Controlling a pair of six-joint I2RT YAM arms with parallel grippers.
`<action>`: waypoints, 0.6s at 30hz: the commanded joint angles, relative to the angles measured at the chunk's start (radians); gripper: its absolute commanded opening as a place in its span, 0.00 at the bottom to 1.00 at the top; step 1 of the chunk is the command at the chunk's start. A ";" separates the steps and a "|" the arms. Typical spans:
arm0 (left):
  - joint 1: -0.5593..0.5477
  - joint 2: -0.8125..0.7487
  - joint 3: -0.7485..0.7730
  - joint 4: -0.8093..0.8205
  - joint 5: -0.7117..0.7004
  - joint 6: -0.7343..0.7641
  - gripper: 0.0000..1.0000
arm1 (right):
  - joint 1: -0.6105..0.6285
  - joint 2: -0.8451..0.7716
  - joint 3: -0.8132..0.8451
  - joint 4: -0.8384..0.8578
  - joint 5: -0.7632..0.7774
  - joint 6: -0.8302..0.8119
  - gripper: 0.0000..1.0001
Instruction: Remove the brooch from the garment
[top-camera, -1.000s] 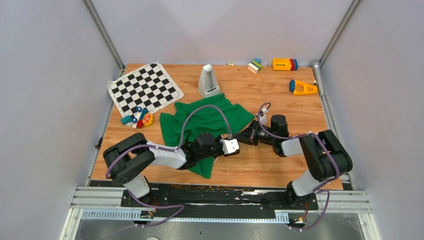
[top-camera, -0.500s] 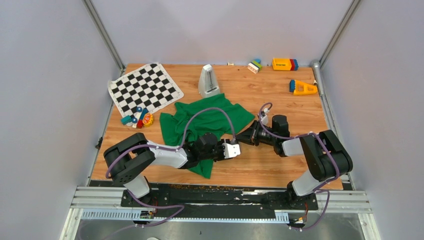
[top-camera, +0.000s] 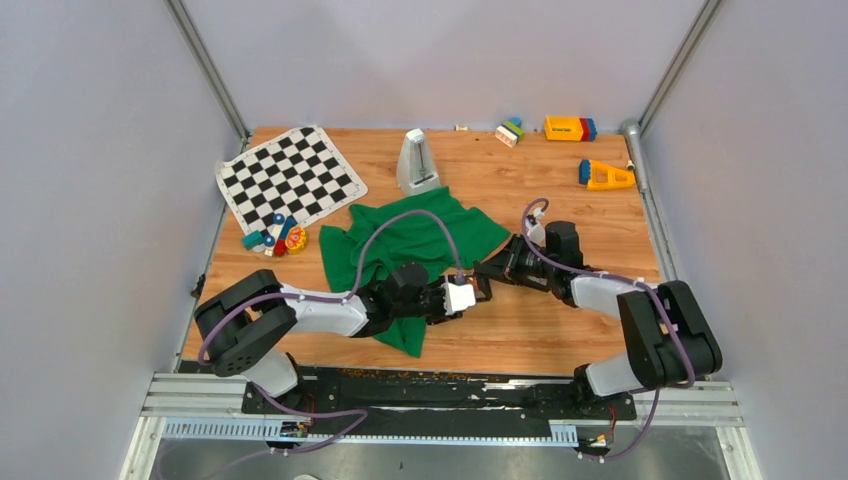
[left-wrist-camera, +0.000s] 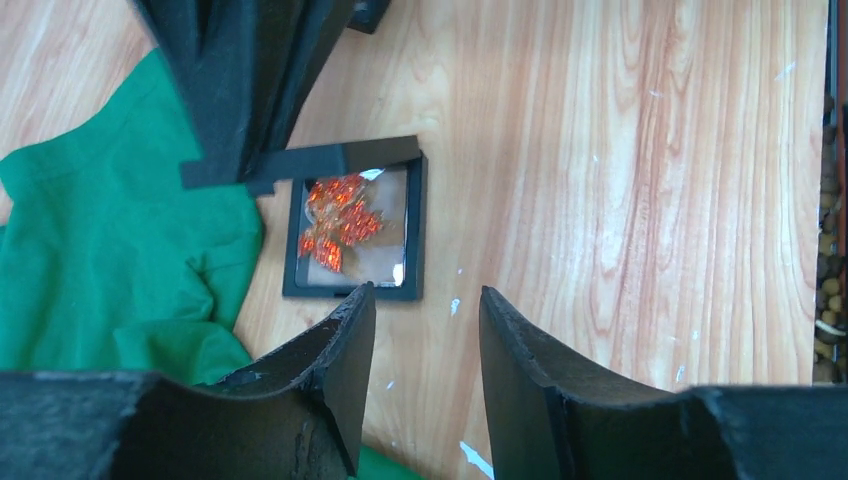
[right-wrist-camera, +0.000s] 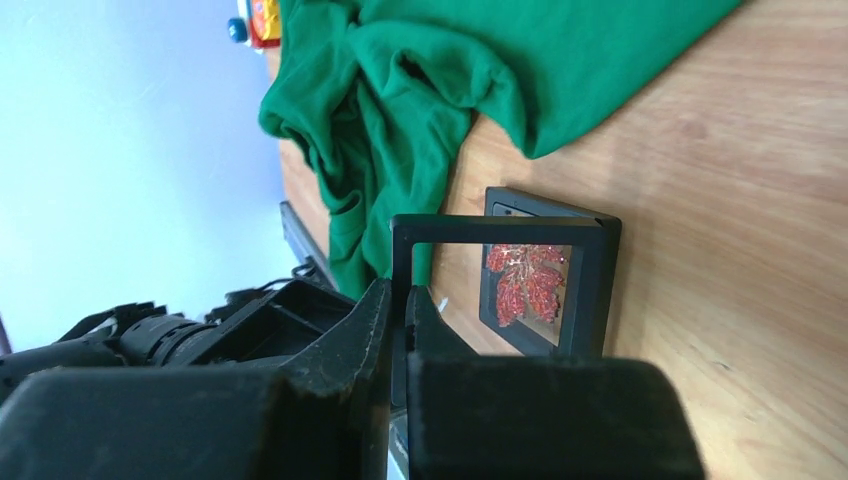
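Note:
The brooch (left-wrist-camera: 340, 225), red-orange and speckled, lies in a black square case flat on the wooden table, just right of the green garment (top-camera: 410, 240). It also shows in the right wrist view (right-wrist-camera: 525, 280). My right gripper (right-wrist-camera: 398, 290) is shut on the case's plain black frame lid (right-wrist-camera: 500, 225), which stands raised over the brooch. My left gripper (left-wrist-camera: 425, 295) is open and empty, its fingertips just short of the case's near edge. In the top view the two grippers (top-camera: 478, 292) (top-camera: 492, 270) meet at the garment's right hem, and a bit of the brooch shows between them.
A chequered mat (top-camera: 290, 178) lies at the back left, with small toys (top-camera: 275, 240) beside it. A white metronome (top-camera: 418, 160) stands behind the garment. Coloured blocks (top-camera: 570, 128) (top-camera: 605, 177) (top-camera: 510, 131) sit at the back right.
My right arm's elbow has swung lower and to the right while its gripper stays at the case. My left gripper has opened and drawn back slightly from the case.

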 joint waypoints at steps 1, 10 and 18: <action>0.068 -0.079 -0.029 0.112 0.062 -0.140 0.50 | -0.005 -0.091 0.078 -0.260 0.174 -0.172 0.00; 0.145 -0.149 -0.002 0.014 -0.140 -0.295 0.53 | -0.007 -0.082 0.200 -0.512 0.493 -0.321 0.03; 0.151 -0.220 -0.054 0.052 -0.260 -0.287 0.54 | -0.033 0.051 0.344 -0.527 0.635 -0.334 0.04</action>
